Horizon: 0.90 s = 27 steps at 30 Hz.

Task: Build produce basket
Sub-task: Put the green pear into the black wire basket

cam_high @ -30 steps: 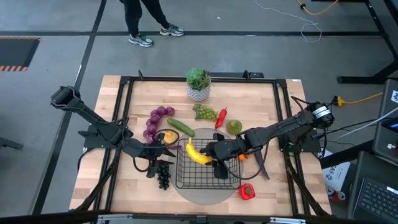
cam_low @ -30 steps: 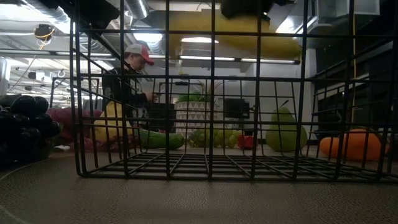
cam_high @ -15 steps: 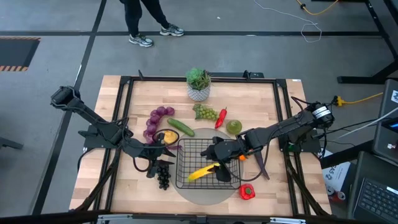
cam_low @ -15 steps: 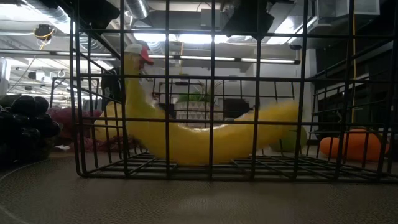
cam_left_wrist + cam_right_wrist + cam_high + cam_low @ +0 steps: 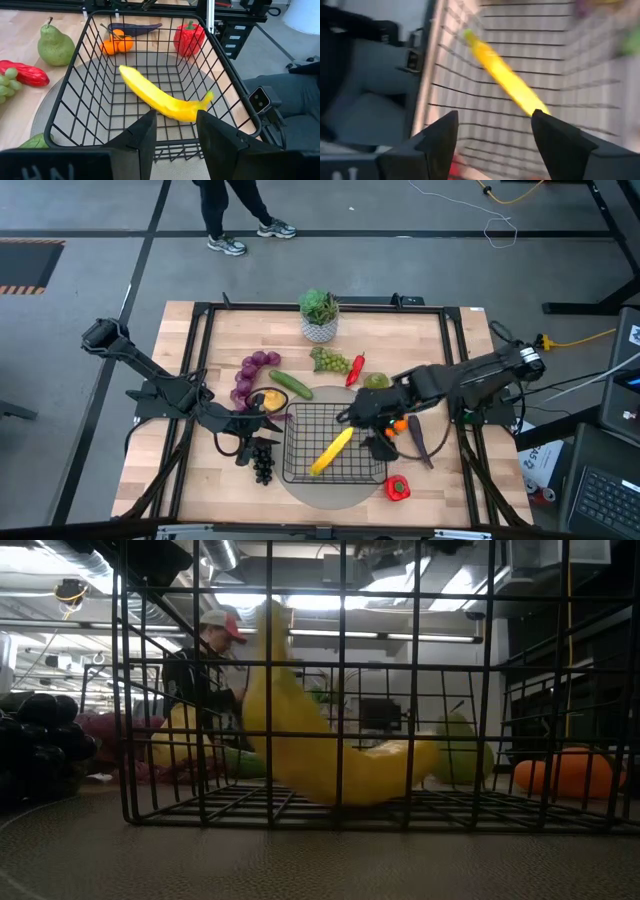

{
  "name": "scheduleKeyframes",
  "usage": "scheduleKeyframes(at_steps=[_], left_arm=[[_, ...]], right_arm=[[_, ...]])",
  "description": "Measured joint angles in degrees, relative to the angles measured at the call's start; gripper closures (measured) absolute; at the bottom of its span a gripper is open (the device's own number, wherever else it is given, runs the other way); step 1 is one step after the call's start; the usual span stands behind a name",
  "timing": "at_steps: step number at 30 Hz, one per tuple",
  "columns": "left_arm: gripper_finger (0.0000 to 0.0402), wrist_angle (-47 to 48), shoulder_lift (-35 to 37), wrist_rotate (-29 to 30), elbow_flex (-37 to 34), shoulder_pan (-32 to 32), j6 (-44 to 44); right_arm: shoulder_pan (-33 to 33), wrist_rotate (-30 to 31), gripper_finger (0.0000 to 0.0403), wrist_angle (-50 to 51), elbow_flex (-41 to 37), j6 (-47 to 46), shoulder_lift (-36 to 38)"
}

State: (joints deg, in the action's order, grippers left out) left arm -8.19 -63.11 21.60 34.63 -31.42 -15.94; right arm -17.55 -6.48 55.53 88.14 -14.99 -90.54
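Note:
The black wire basket [image 5: 300, 470] sits on a round grey mat. A yellow banana [image 5: 332, 451] lies slantwise on the basket floor; in the low view one end of the banana [image 5: 270, 650] sticks up. My right gripper [image 5: 360, 430] is open at the basket's right rim, above the wires, and the banana [image 5: 507, 82] lies beyond its fingers. My left gripper [image 5: 266, 424] is open just outside the basket's left wall [image 5: 150, 146], with its fingers [image 5: 145, 135] on the near side of the rim. The banana [image 5: 160, 97] lies inside, apart from both grippers.
Around the basket lie black grapes [image 5: 263, 463], purple grapes [image 5: 250, 375], a yellow fruit [image 5: 269, 398], a cucumber [image 5: 290, 384], green grapes [image 5: 330, 361], a red chili [image 5: 354, 369], a pear [image 5: 376, 383], an orange [image 5: 398, 425], an eggplant [image 5: 418, 442] and a red pepper [image 5: 397, 488]. A potted plant [image 5: 319, 315] stands at the far edge.
My right gripper held the banana above the basket, let it go, and drew back toward the table's right edge. The banana fell onto the basket floor and turned from crosswise to slanting, one end tipped up.

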Motion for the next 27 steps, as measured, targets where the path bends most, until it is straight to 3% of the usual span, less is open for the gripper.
scheduleKeyframes(at_steps=[7,11,16,27], left_arm=[[0.0268,0.00,0.00,0.01,0.00,0.02,0.01],[0.0268,0.00,0.00,0.01,0.00,0.02,0.00],[0.0268,0.00,0.00,0.01,0.00,0.00,0.02],[0.0268,0.00,0.00,0.02,0.00,0.00,0.02]], right_arm=[[0.18,17.56,0.0153,10.74,2.13,-1.29,7.02],[0.20,24.20,0.0153,14.38,2.14,-1.37,9.07],[0.20,26.35,0.0153,9.88,2.13,-5.49,8.51],[0.51,28.81,0.0153,-1.92,2.06,1.86,6.18]])
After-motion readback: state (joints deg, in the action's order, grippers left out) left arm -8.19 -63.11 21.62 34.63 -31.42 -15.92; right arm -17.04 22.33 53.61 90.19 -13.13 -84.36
